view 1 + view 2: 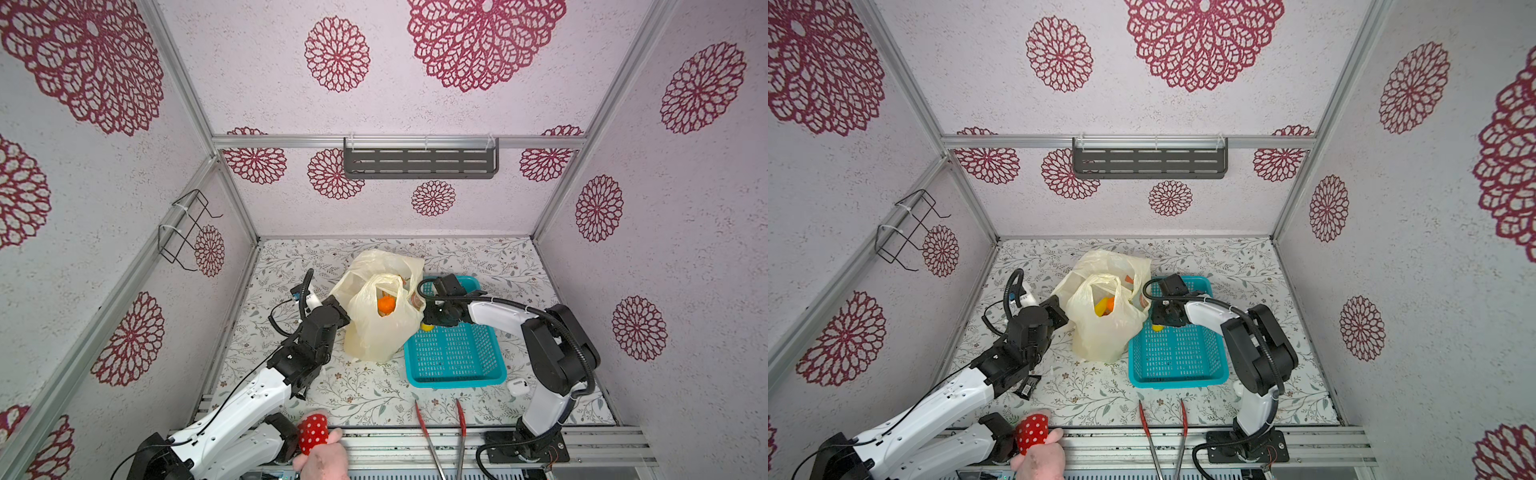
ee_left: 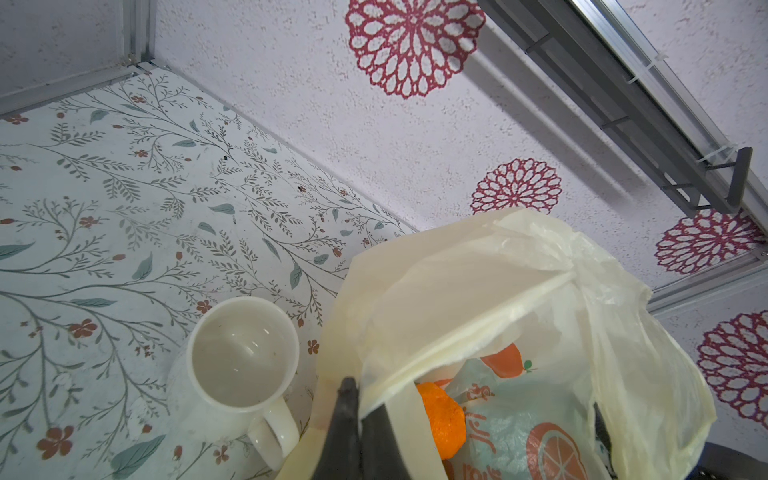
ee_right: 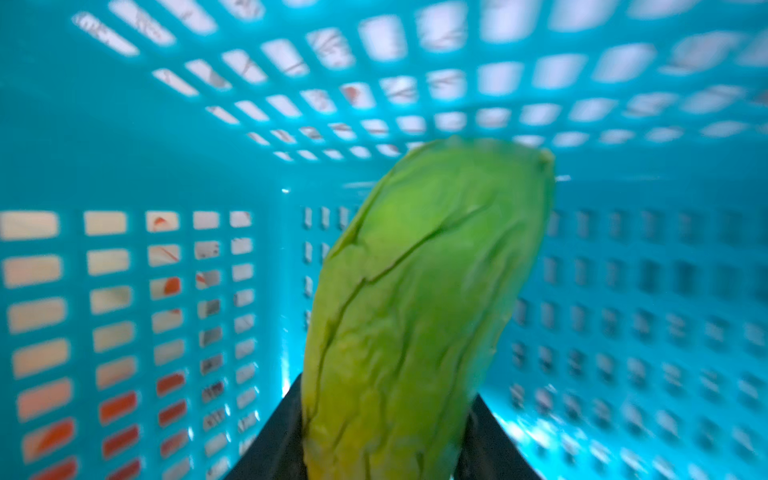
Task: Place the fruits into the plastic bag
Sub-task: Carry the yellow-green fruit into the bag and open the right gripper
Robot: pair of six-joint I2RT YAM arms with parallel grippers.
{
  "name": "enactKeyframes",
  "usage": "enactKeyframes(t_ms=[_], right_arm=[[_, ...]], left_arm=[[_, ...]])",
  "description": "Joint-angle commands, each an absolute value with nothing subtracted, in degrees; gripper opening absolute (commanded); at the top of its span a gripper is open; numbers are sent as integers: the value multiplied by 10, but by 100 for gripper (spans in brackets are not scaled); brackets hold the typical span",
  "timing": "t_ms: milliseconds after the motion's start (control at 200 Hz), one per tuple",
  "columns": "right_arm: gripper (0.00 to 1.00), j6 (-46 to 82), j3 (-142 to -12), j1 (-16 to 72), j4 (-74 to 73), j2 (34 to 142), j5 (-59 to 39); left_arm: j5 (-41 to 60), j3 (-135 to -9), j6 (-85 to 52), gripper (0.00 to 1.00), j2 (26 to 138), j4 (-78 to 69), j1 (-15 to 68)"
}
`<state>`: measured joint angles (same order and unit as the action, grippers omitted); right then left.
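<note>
The pale-yellow plastic bag (image 1: 374, 332) (image 1: 1100, 336) (image 2: 478, 270) stands mid-table with its mouth open. Inside it lie an orange (image 1: 385, 305) (image 1: 1110, 302) (image 2: 442, 419) and a yellow fruit (image 1: 1100, 309). My left gripper (image 1: 344, 311) (image 1: 1061, 312) (image 2: 359, 405) is shut on the bag's rim at its left side. My right gripper (image 1: 430, 322) (image 1: 1160, 322) (image 3: 384, 399) is down in the teal basket (image 1: 455, 380) (image 1: 1177, 380) (image 3: 124, 166). Its fingers press both sides of a green veined fruit (image 3: 424, 291) with a yellowish base (image 1: 427, 326) (image 1: 1157, 328).
A white mug (image 2: 241, 353) sits on the table just left of the bag. Red-tipped tongs (image 1: 440, 432) (image 1: 1163, 432) and a white earbud case (image 1: 517, 386) lie near the front edge. A pink plush toy with a red dotted part lies (image 1: 313, 432) (image 1: 1032, 432) at the front left.
</note>
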<state>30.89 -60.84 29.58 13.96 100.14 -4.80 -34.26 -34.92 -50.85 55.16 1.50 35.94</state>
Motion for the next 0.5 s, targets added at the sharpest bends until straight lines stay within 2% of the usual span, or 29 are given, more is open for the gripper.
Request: enactKeyframes(t_ms=[0,165,495], right_arm=[[26,304,-595,270,126,925,-15],[26,244,-595,250,130,852,-45],[28,178,-631,269,119,773,-226]], left_arm=[[-354,-347,-512,0,555,20,358],[-350,-348,-513,0,558,19,358],[-344,-353,-514,0,568,12,358]])
